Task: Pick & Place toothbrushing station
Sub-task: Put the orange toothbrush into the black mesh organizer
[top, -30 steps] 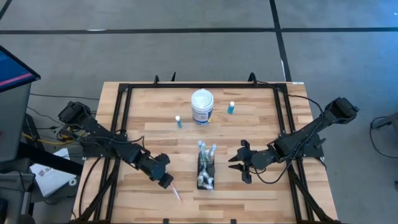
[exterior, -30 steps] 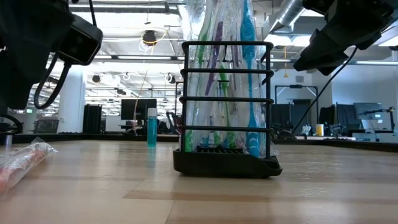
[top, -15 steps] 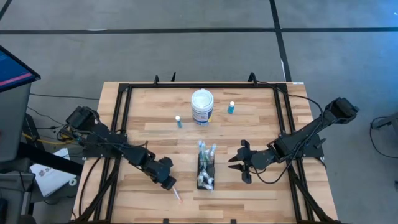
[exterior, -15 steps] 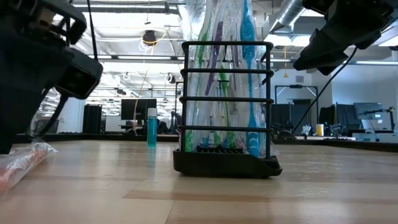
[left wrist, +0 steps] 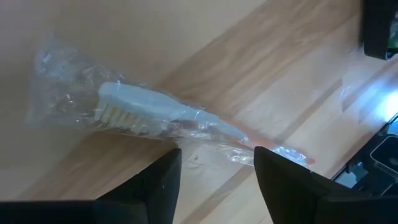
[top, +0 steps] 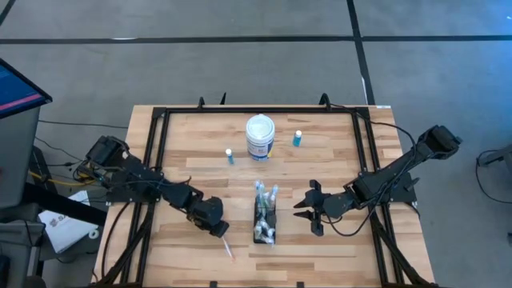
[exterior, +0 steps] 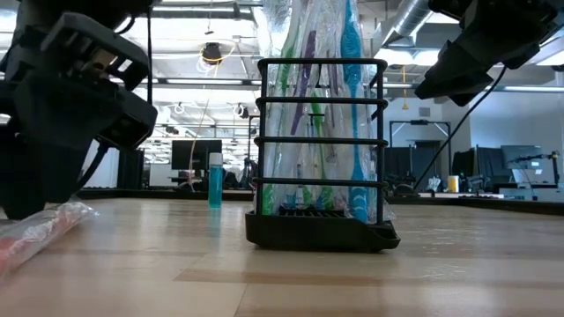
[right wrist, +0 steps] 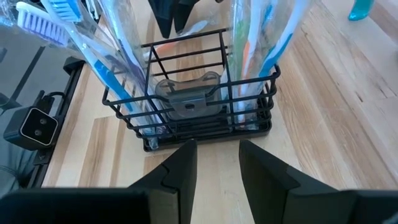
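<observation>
Counts of the things on the tabletop [top: 336, 144]

One black wire toothbrushing station [top: 264, 218] is seen at lower centre of the high view, with several wrapped toothbrushes stood in it, their exact number not countable. One loose wrapped toothbrush [top: 226, 247] is seen to its lower left. One white round tub [top: 260, 137] and two small white-topped blue bottles [top: 229, 156] [top: 298, 138] are counted near the top.
</observation>
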